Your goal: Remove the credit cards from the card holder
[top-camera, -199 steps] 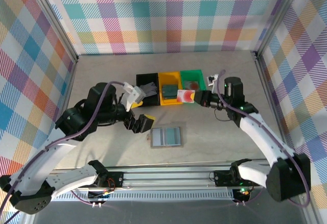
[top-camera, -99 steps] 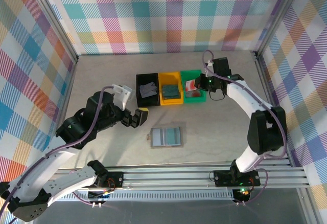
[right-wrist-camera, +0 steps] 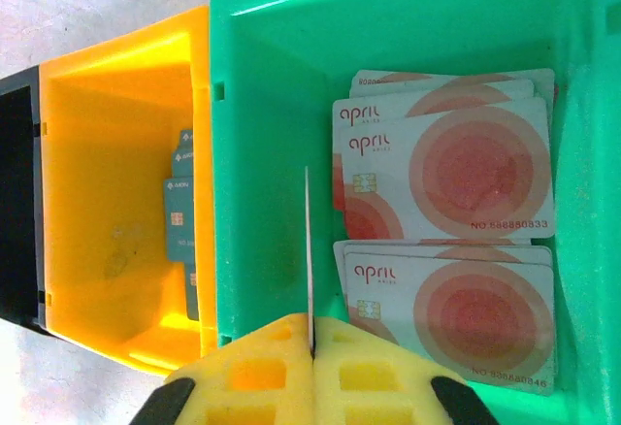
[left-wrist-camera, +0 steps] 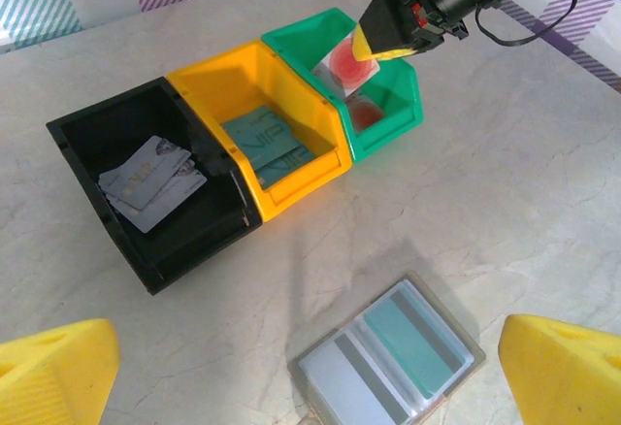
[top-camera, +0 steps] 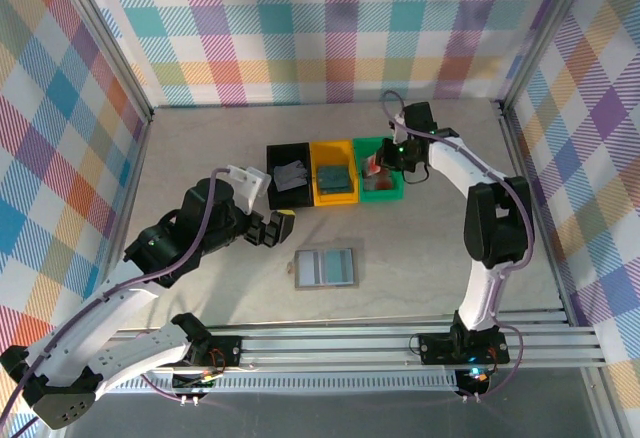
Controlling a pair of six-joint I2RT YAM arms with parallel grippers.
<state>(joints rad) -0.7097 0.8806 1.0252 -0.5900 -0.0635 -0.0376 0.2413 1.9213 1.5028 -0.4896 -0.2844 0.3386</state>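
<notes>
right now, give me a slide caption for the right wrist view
Right gripper holds a card edge-on over the green tray of reddish cards.

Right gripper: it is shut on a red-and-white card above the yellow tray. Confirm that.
Wrong tray. The right gripper is shut on a red-and-white card above the green tray, not the yellow tray. The right wrist view shows the card's edge hanging inside the green walls.

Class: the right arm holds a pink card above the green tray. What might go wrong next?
1. The right end effector pinches the reddish-pink plastic card near a wall of the green plastic tray; released, it may tip into the yellow plastic tray.
2. The grey folding card holder lies unpinned; the open left end effector may push it along.
</notes>
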